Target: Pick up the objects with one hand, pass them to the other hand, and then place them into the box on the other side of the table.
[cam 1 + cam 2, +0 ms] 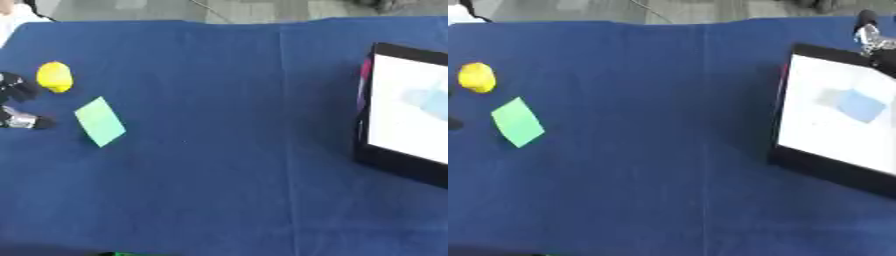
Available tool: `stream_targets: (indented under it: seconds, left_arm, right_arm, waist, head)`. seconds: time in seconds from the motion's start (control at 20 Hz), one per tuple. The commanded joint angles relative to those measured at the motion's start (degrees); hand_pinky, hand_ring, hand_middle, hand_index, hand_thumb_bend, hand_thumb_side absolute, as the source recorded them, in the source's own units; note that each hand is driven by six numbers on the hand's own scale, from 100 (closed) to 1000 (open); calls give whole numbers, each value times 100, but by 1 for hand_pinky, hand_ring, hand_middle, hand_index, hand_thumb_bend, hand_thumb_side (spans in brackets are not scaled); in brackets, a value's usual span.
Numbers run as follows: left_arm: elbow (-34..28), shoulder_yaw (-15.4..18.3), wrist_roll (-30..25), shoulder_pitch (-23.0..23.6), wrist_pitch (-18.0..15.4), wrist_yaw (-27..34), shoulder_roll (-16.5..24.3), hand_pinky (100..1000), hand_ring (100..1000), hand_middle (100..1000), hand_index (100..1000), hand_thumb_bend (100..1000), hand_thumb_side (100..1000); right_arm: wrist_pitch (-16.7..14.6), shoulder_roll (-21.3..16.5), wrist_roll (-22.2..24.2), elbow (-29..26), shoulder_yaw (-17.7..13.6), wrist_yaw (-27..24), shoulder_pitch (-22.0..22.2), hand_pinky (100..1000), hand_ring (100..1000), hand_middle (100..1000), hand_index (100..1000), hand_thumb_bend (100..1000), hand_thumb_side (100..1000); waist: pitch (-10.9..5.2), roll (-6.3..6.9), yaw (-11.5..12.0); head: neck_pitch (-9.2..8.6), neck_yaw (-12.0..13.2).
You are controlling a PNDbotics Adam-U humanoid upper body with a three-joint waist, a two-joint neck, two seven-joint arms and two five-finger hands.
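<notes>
Left hand (17,102) fingers look spread and empty at the left edge, just beside the yellow object (54,76) and green card (100,121); right hand (871,34) sits behind the box (833,175), can't tell its finger state. Risk: the card lies flat on the blue cloth (227,165), so fingers may slide it or bunch fabric, and the yellow object may roll away.

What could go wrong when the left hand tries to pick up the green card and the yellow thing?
1. The green card lies flat on the blue cloth, so the left hand may slide it or bunch the cloth instead of lifting it.
2. The yellow thing looks rounded and may roll off, as it sits near the table's left edge.
3. The box is far to the right, so a poor handover could drop things short.
</notes>
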Motion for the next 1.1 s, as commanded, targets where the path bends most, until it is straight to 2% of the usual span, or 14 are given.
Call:
stream_targets:
  seconds: [0.05,0.25,0.6,1.1]
  left_arm:
    - [55,-101,-101,-188,34,-327,56,930,890,812,894,628,480]
    - [142,-193,-95,-334,158,-546,-77,936,893,811,894,635,489]
    - [411,-227,-74,-614,354,-591,-376,939,888,807,892,642,522]
    - [564,-334,-340,-912,205,-547,-675,947,896,807,891,668,551]
  right_arm:
    - [39,-136,-15,-118,-20,-28,-55,943,1000,956,985,100,463]
    - [66,-117,-5,-118,2,-19,-47,943,1000,954,983,100,469]
    - [114,-94,-15,-118,26,-10,-34,943,1000,949,979,100,472]
    - [164,-79,-42,-118,40,-28,-31,943,1000,946,976,100,482]
  waist:
    - [-160,3,-3]
    - [-160,10,-6]
    - [-165,14,-15]
    - [-180,34,-40]
  head:
    - [27,40]
    - [45,56]
    - [57,72]
    - [52,95]
